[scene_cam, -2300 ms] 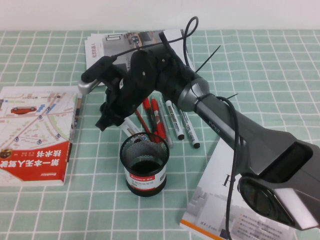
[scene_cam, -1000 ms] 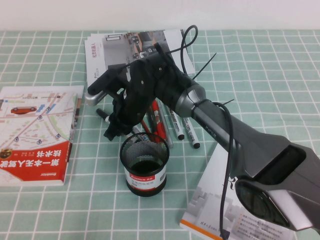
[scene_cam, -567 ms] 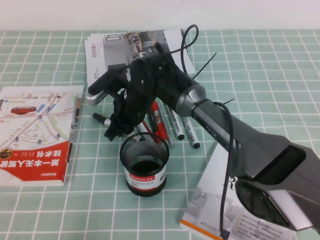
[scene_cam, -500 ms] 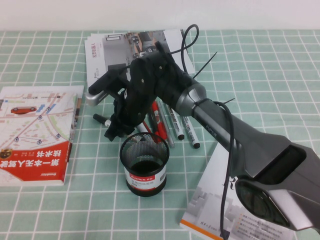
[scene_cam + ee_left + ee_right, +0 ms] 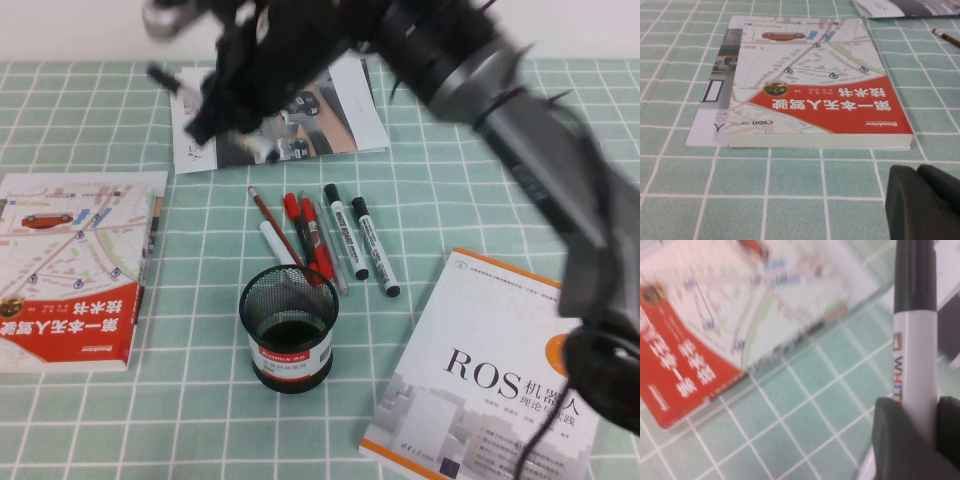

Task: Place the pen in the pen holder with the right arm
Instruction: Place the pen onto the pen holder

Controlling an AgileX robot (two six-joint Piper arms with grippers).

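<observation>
Pen (image 5: 914, 365) clamped betw right gripper (image 5: 917, 432) jaws, raised

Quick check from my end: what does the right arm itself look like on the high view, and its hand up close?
The right arm is black near the wrist, then black links too, with a black cable by its base. The right hand has dark, matte, rounded fingers. The left hand is equally dark and rounded.
</observation>
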